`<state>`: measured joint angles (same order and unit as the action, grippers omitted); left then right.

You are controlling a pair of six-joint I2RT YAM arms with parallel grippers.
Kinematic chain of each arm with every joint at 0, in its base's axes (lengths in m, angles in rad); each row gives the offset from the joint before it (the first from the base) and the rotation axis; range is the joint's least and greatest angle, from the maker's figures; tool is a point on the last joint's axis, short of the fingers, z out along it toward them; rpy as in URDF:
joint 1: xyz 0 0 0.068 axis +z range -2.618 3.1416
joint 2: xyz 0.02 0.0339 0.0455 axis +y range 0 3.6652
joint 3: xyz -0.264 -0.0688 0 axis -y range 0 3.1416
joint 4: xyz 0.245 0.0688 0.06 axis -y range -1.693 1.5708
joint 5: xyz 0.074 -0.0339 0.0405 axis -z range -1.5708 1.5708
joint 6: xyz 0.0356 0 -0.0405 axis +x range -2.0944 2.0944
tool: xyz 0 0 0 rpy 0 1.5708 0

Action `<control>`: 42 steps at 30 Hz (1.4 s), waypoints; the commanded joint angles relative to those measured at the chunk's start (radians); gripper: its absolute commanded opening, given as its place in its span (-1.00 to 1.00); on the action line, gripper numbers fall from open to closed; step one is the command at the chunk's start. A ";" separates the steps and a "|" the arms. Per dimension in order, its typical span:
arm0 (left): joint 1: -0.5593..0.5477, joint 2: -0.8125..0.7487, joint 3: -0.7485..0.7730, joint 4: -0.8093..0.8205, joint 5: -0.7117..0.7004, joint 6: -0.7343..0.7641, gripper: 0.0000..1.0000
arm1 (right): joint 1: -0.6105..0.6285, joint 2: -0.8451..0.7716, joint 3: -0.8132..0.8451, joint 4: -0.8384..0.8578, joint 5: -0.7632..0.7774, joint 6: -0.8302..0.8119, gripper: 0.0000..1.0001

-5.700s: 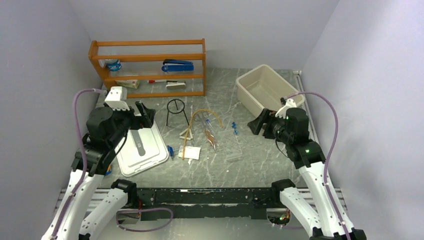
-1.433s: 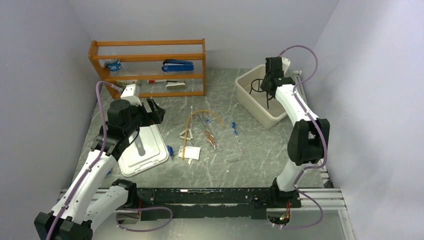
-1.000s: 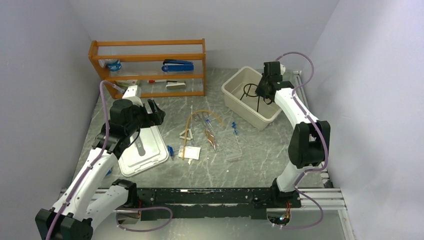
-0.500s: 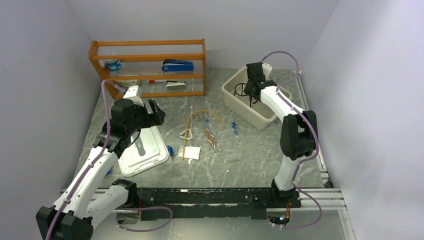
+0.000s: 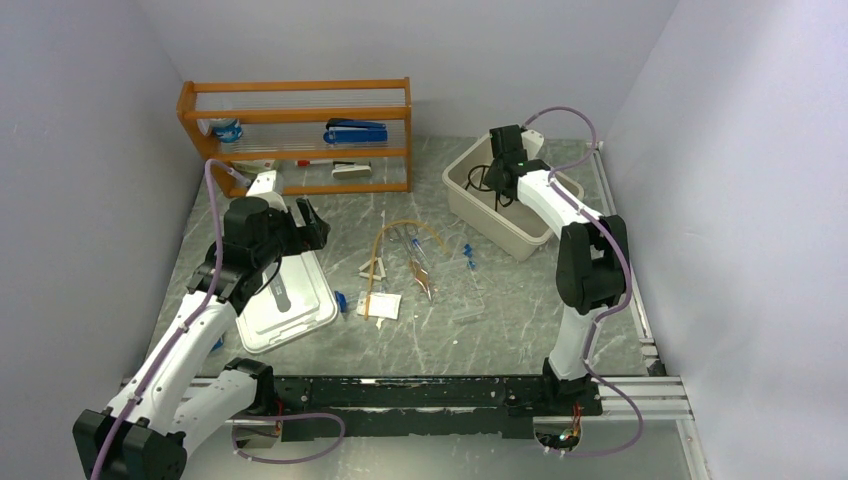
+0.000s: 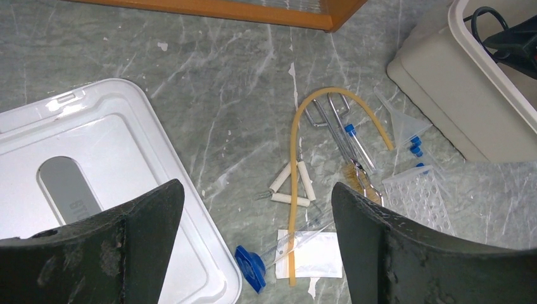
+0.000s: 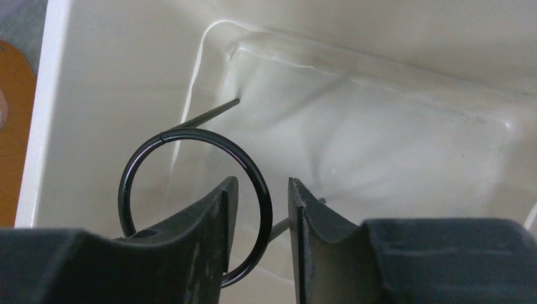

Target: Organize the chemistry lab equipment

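The black wire tripod ring (image 7: 190,132) lies inside the beige bin (image 7: 380,95). My right gripper (image 7: 261,187) is down in the bin (image 5: 480,220), slightly open, with the ring passing loosely between the fingers. The tripod also shows in the top view (image 5: 484,181). My left gripper (image 6: 256,187) is wide open and empty above the table. Under it lie the amber rubber tubing (image 6: 293,164), the triangle (image 6: 307,180), a white paper packet (image 6: 320,256), a blue-capped clear tube (image 6: 253,266), the metal tongs (image 6: 345,136) and the clear rack (image 6: 421,196).
A white lid (image 5: 285,300) lies at the left under my left arm (image 5: 312,222). The orange shelf (image 5: 300,130) with the blue stapler stands at the back left. Small blue caps (image 5: 468,255) lie between the tubing and the bin.
My right gripper has carried the tripod from the table into the bin and moved left with it. The bin has slid left. My left arm has barely moved in the last second.
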<state>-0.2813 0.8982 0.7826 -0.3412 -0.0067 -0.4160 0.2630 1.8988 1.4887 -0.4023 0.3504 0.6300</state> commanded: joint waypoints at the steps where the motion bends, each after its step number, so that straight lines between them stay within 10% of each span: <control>1: -0.001 0.002 0.013 0.009 -0.014 -0.004 0.80 | -0.003 -0.021 0.005 -0.010 0.008 0.039 -0.09; 13: -0.001 0.006 0.033 -0.005 0.016 0.019 0.91 | 0.033 -0.272 0.026 -0.047 0.088 -0.188 0.30; 23: -0.001 -0.016 0.044 -0.025 -0.016 0.001 0.91 | 0.306 -0.414 -0.102 0.004 -0.076 -0.312 0.32; 34: -0.001 -0.038 0.058 -0.178 -0.187 -0.126 0.91 | 0.491 -0.329 -0.289 0.140 -0.440 -0.514 0.32; 42: -0.002 0.038 -0.068 -0.225 0.004 -0.261 0.85 | 0.520 -0.220 -0.322 0.273 -0.450 -0.354 0.29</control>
<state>-0.2813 0.9222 0.7879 -0.5377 -0.1097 -0.5911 0.7811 1.6554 1.1954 -0.2474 -0.0578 0.2089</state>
